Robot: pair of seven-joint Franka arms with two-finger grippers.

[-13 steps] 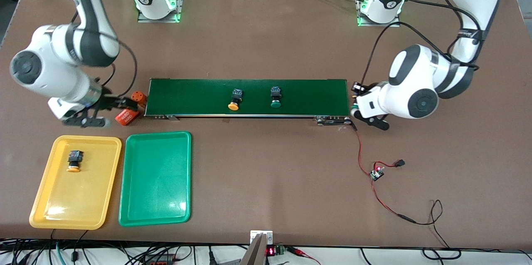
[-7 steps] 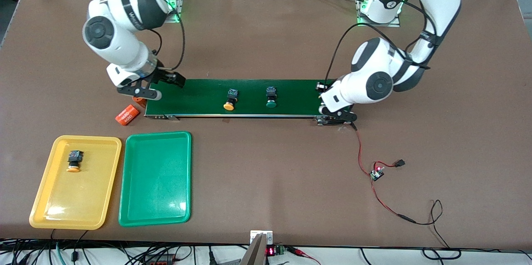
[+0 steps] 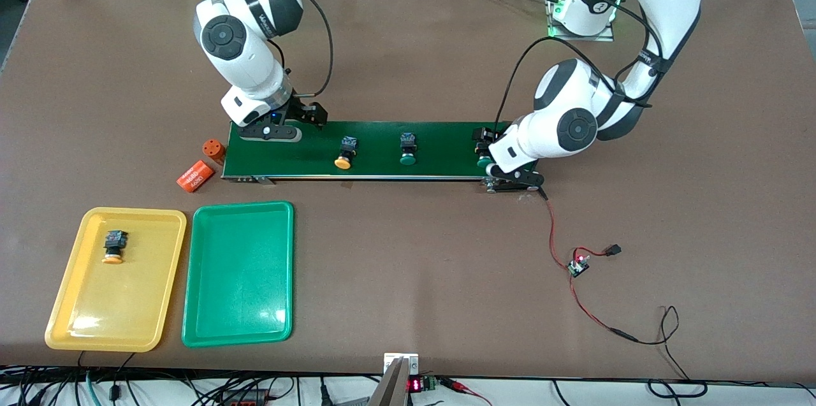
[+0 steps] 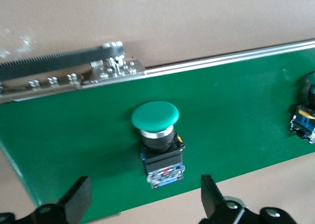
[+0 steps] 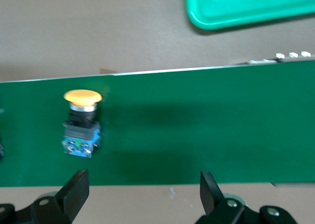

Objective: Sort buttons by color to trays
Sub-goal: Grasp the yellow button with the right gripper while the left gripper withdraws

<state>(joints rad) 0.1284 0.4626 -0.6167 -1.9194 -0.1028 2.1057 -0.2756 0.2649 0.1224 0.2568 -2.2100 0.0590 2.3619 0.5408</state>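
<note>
Both hands empty, fingers spread. My right hand hangs over the long dark-green conveyor belt, near the yellow-capped push-button switch; left hand over a green-capped push-button switch. I'd centre the block body between fingers before closing. Yellow plastic tray and green plastic tray sit on the tabletop.

Brown table and what lies on it

It carries the conveyor belt, yellow tray, green tray, two orange cylinders and a small wired board.
</note>
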